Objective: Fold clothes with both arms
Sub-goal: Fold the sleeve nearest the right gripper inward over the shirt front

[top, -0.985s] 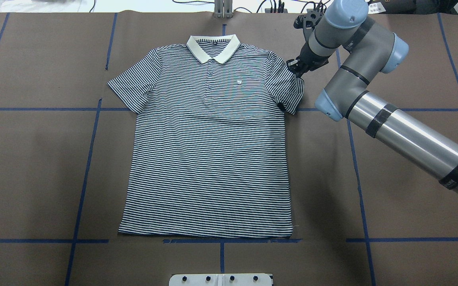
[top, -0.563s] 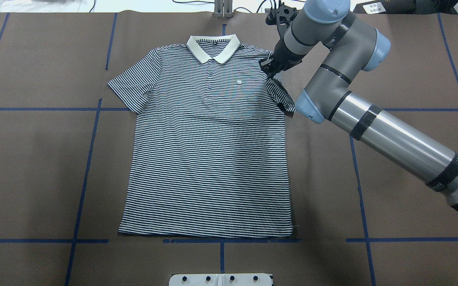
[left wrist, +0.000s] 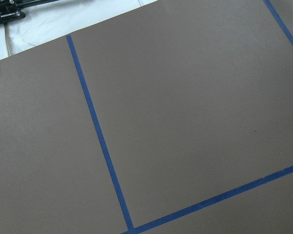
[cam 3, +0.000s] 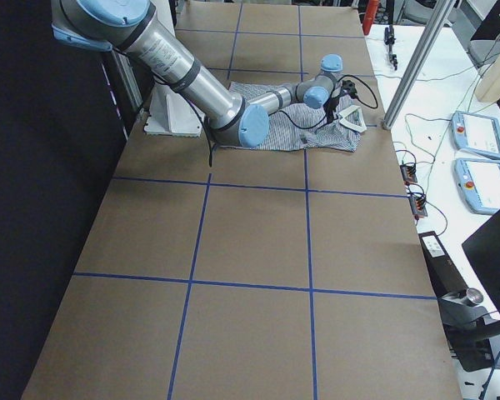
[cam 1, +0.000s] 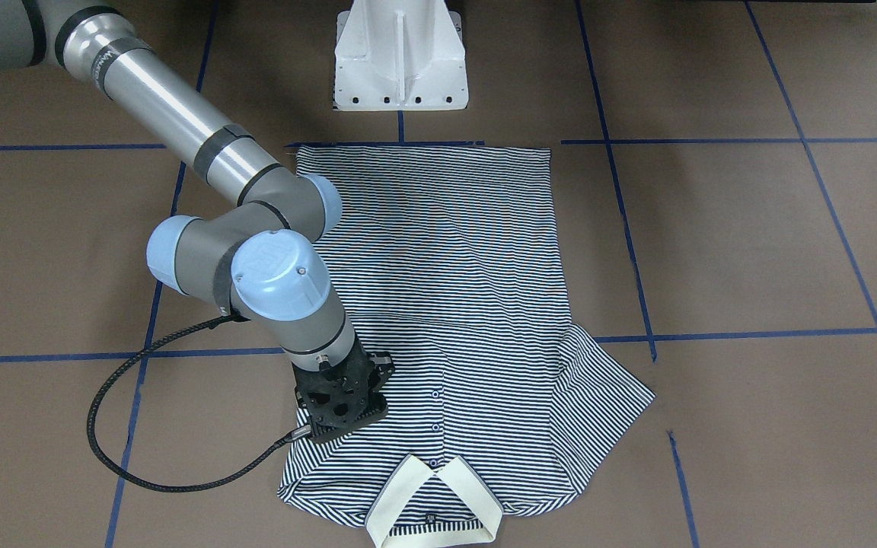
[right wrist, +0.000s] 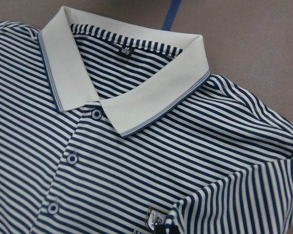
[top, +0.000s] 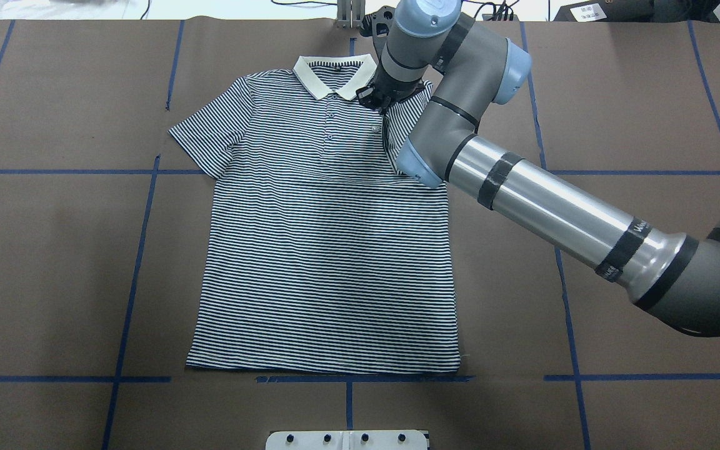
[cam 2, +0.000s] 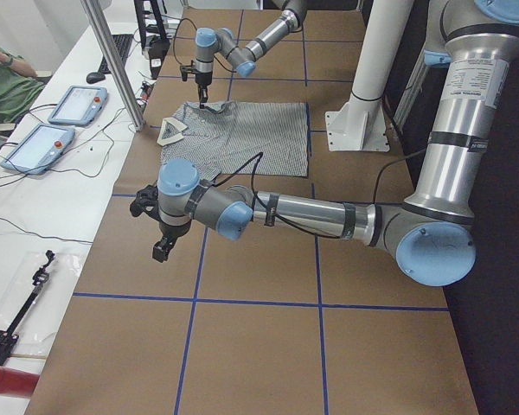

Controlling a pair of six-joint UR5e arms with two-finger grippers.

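Observation:
The striped polo shirt [top: 329,250] lies flat, front up, with its cream collar [top: 332,79] at the far edge. My right gripper [top: 377,100] sits just right of the collar, shut on the shirt's right sleeve [top: 399,125], which is folded inward over the chest. In the right wrist view the sleeve [right wrist: 244,204] overlaps the chest logo [right wrist: 155,217]. In the front-facing view the right gripper [cam 1: 341,415] is low over the chest. The other sleeve [top: 207,140] lies spread out. My left gripper [cam 2: 162,248] hovers over bare table far from the shirt; I cannot tell if it is open.
The white pedestal [cam 1: 400,53] stands at the shirt's hem side. Blue tape lines [top: 141,250] grid the brown table cover. A metal post [cam 2: 112,60] and tablets [cam 2: 73,104] stand on the white bench beyond the collar side, where a person sits.
My right gripper has moved left from the shirt's outer right edge to beside the collar, pulling the right sleeve with it. The sleeve now lies folded over the chest.

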